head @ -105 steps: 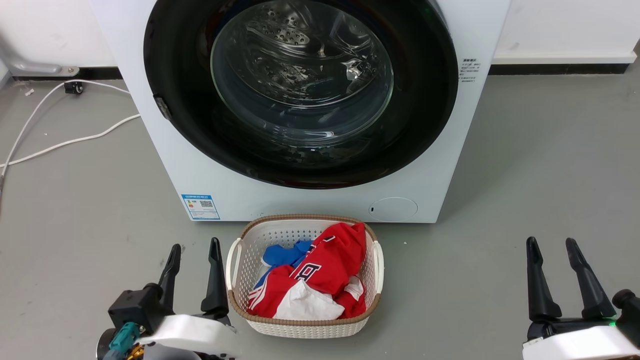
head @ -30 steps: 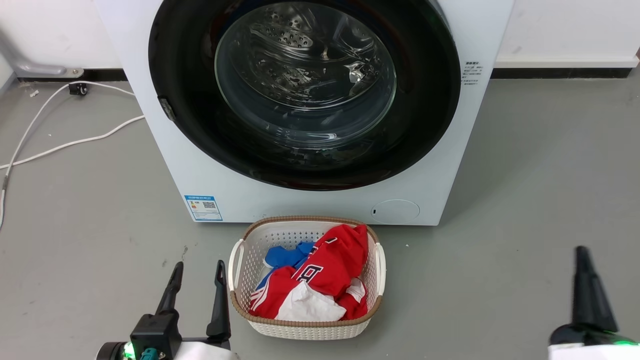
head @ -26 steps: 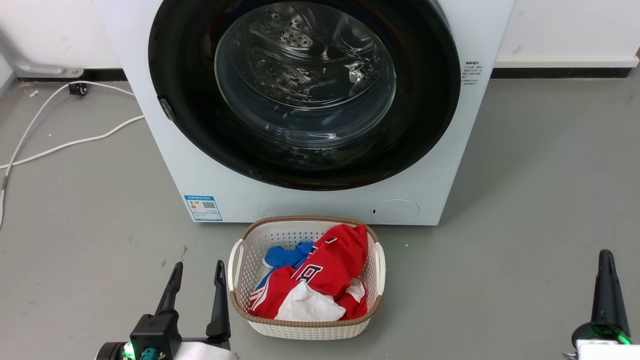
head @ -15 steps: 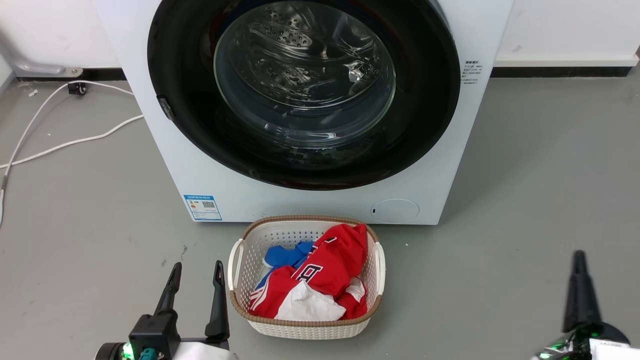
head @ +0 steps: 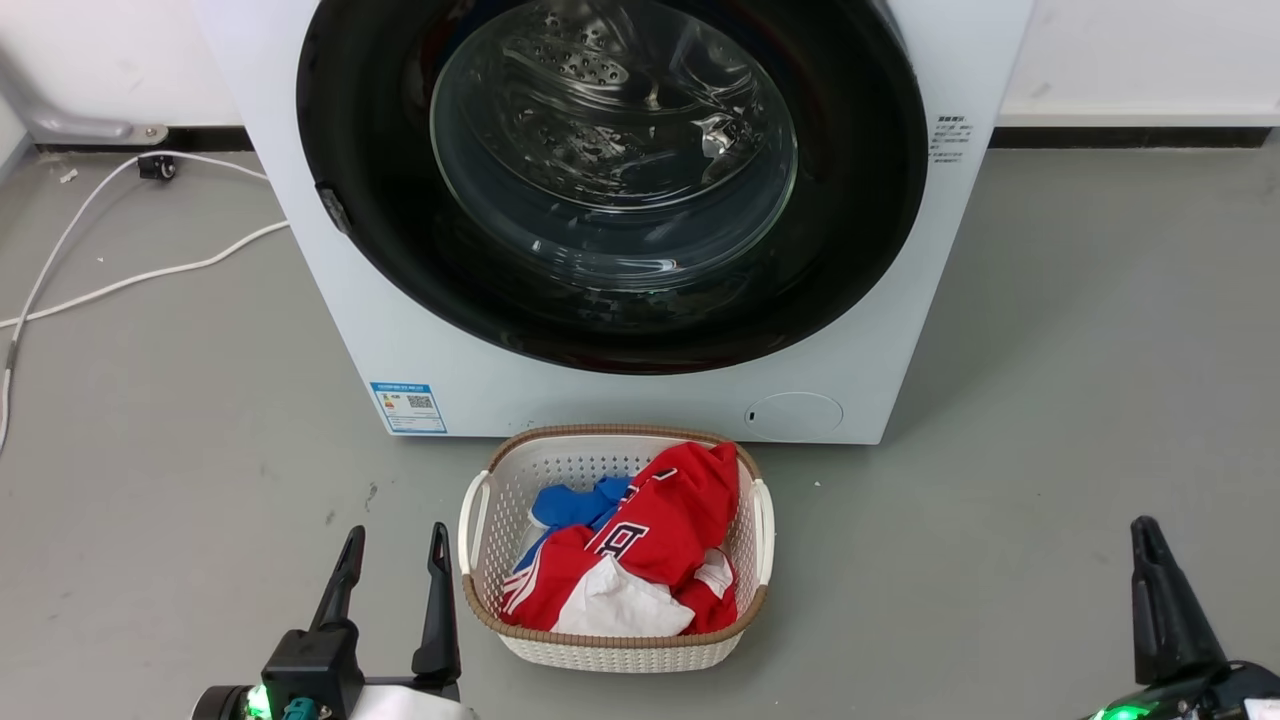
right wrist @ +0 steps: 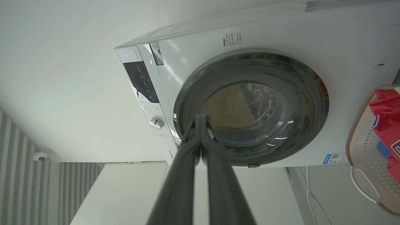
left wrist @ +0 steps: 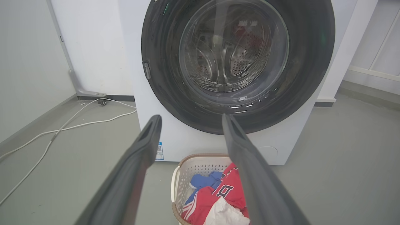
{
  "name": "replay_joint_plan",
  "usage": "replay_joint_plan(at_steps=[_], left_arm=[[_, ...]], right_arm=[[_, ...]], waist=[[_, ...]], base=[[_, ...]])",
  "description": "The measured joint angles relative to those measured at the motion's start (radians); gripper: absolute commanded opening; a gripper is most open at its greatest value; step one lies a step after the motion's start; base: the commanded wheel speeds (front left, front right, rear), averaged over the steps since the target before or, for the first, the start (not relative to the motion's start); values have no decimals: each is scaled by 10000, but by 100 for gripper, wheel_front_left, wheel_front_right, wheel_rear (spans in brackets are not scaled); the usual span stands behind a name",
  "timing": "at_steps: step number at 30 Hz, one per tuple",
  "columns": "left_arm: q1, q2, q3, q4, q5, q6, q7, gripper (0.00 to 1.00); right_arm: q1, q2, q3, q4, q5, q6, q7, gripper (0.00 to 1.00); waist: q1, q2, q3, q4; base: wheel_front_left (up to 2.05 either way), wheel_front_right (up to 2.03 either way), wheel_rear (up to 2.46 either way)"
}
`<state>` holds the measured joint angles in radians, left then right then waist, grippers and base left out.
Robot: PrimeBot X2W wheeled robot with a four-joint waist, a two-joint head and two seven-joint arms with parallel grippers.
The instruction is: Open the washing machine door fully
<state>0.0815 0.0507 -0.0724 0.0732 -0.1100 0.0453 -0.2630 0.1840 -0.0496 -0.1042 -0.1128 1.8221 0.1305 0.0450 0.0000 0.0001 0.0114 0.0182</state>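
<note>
Facing the robot, the washing machine door (head: 610,180) stands shut, flush in the front of the white washer (head: 870,340) and almost as wide as it. It lies ahead of and above both grippers, well apart from each, across the bare grey floor (head: 1050,350). The door is round, so no long axis guides the reach. The one feature on its rim is a small grey tab (head: 333,208) at the left edge. That is probably the catch, though I cannot tell catch from hinge.

The left gripper (head: 395,535) hangs low by the near edge of the floor, just left of the laundry basket (head: 470,520), fingers spread apart and empty. It sits on the tab's side and looks the nearer arm for a pull there. The right gripper (head: 1145,530) is at the near right, its two fingers pressed together on nothing. Its wrist view is rolled, with the tips lined up on the door's rim beside the control panel (right wrist: 139,81).

A blue-and-white sticker (head: 408,405) with a QR code sits at the washer front's lower left corner. The dark print (head: 951,140) at the right edge is too small to read. The red garment (head: 660,520) in the basket bears a white character, B or 8.
</note>
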Motion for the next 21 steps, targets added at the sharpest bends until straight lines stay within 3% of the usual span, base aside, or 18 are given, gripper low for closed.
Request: replay_joint_plan(at_steps=[9,16,21], left_arm=[[-320,0,-96,-234,90,117,0,100],[-1061,0,-134,-541,293,171,0,100],[-1624,2,-238,-736,426,341,-2,100]], right_arm=[[-1615,-71,-1218,767,-554,0,399,0],[-4555,-1072,-2414,1965,-738,0,991,0],[-6690,-1956,-2481,2863,-1108,0,1496,0]], waist=[[0,0,549,143],[0,0,1546,274],[1,0,2409,438]], base=[[0,0,0],[0,0,0],[0,0,0]])
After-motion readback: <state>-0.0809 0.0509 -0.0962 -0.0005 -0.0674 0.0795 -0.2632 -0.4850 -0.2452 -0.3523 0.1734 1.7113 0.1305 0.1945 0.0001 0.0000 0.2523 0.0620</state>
